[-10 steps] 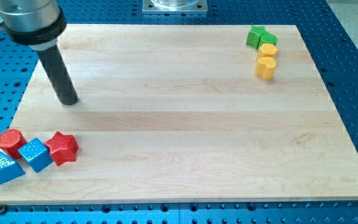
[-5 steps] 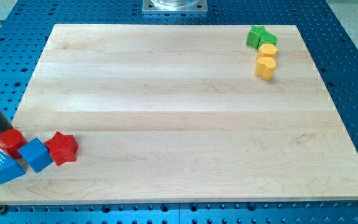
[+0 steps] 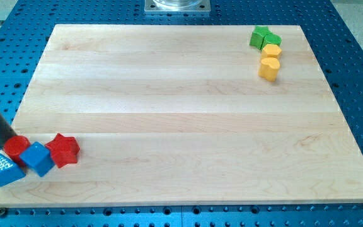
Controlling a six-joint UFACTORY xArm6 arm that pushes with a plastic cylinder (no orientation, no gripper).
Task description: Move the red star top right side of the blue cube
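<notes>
The red star lies near the board's bottom left corner. It touches the right side of the blue cube. A red cylinder sits against the cube's upper left. A blue triangle lies at the cube's lower left. My dark rod comes in from the view's left edge. My tip is against the left side of the red cylinder, left of the cube and well left of the star.
A green star, a yellow hexagon and a yellow heart are clustered near the top right of the wooden board. A blue perforated table surrounds the board.
My rod swung from the board's upper left down to the left edge. In the last half second my tip nudged the red cylinder and blue cube slightly right.
</notes>
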